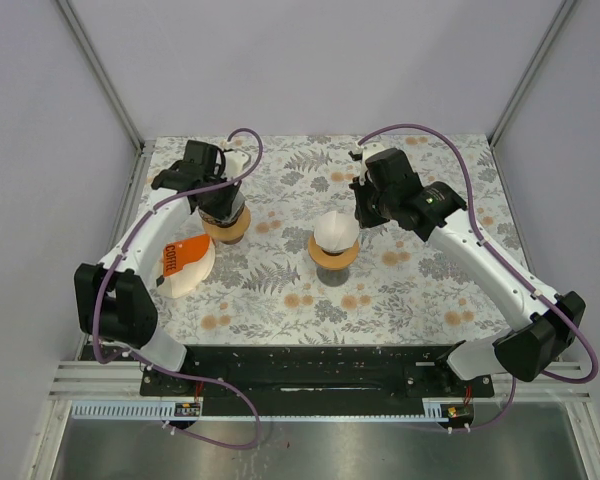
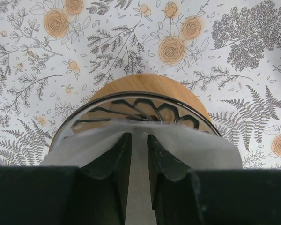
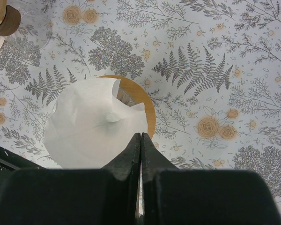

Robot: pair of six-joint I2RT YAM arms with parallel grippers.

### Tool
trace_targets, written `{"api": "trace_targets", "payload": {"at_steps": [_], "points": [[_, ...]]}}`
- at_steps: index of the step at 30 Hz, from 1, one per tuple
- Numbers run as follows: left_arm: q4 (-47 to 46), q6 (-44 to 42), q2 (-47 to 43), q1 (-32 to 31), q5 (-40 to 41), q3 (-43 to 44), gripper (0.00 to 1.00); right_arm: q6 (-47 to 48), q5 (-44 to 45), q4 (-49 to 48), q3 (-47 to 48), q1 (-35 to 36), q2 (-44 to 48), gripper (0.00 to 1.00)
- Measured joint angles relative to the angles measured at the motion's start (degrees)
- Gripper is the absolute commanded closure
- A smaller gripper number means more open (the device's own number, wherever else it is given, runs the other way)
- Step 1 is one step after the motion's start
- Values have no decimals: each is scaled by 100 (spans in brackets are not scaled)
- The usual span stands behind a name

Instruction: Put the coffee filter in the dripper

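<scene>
A glass dripper [image 2: 145,105] on a wooden collar stands at the back left [image 1: 224,224]. A white coffee filter [image 2: 201,145] sags into its near side. My left gripper [image 2: 139,138] hangs right over it [image 1: 220,205], open by a narrow gap. The paper lies under both fingertips and shows through the gap. A second dripper [image 1: 334,258] stands mid-table with a crumpled white filter [image 3: 91,124] sitting in it. My right gripper [image 3: 140,134] is shut and empty, its tips at that filter's right edge over the wooden collar [image 3: 149,110].
A white stack of filters in a pack with an orange label [image 1: 185,262] lies at the left, near my left arm. The floral cloth [image 1: 420,290] covers the table. Grey walls and metal posts close in the back and sides.
</scene>
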State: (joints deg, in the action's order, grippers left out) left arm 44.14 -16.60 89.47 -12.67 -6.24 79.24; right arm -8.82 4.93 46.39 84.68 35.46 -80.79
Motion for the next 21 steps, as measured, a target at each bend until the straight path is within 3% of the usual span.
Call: {"api": "trace_targets", "payload": {"at_steps": [21], "points": [[339,-105,-374,0,59,433,66,-2,-7,-2,-9,-11,0,100]]}}
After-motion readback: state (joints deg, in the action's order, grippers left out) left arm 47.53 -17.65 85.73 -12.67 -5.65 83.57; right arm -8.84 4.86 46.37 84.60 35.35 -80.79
